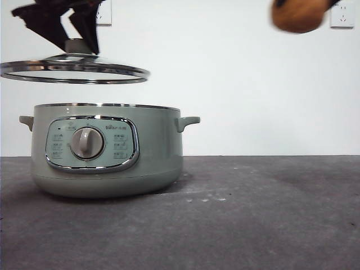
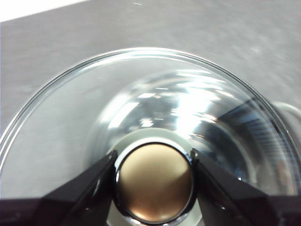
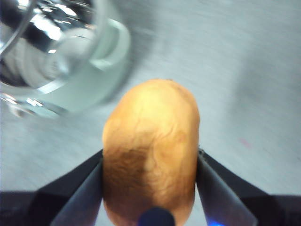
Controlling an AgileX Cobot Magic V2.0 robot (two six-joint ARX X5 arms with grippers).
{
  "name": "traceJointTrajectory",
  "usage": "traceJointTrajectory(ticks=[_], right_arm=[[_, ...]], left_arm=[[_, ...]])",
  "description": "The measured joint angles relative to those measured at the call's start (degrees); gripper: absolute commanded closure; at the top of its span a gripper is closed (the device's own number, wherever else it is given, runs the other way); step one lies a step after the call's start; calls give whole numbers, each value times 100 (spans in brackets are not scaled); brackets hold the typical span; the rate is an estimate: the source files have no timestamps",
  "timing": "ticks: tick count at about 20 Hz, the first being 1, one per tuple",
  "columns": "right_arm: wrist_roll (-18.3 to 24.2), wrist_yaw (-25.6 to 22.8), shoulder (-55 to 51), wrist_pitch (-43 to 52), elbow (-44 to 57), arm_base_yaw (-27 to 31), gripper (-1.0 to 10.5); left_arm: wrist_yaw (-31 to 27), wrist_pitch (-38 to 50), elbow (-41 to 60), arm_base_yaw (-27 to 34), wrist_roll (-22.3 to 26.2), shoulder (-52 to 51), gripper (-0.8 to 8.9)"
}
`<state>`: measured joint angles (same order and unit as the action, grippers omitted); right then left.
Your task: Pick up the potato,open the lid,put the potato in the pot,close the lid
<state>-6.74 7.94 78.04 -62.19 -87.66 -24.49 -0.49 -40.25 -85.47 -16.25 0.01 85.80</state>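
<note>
White wall and a dark grey table (image 1: 270,225) fill my front view, with two wall sockets (image 1: 342,16) at the top edge. I see the pot (image 1: 107,149) standing open on the table, its dial (image 1: 87,142) facing me. Above the pot, clear of its rim, the lid (image 1: 73,70) hangs nearly level, its knob pinched by the left gripper (image 1: 76,34) coming down from the upper corner. Well to the side of the pot and higher than the lid, the potato (image 1: 297,16) hangs in the air at the top edge, blurred, with only a sliver of the right gripper (image 1: 332,3) showing.

From the left wrist, I look down on the left gripper (image 2: 154,181), its two black jaws clamped on either side of the lid's round metallic knob (image 2: 154,183). The glass dome of the lid (image 2: 94,117) spreads around it, and the pot's shiny inside shows through the glass.

From the right wrist, I see the right gripper (image 3: 149,181) with its jaws closed against both flanks of the potato (image 3: 150,155). The pot (image 3: 80,80) lies blurred off to one side below, apart from the potato, with grey table (image 3: 235,70) beneath it.
</note>
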Motion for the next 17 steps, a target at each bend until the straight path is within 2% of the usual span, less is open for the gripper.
traceJointTrajectory(ticks=[3,5,10,15,17], right_arm=[[-321,11,638,706,-46,-632,956],[-450,39,1233,778,-457,-957,956],[-507,37,2889,654,-2490,-1469,956],[-479,15,4634,-122,-4719,-1600,957],[-439,-7,5171,-118,-5399,-1613,958]], left_arm=[[-2,20,0,365,74,-20,822],[-9,181,0,579,103,-20,822],[-2,350,0,1191,107,-20,822],[42,476,0,1801,107,-20,823],[44,474,0,1958,107,-20,823]])
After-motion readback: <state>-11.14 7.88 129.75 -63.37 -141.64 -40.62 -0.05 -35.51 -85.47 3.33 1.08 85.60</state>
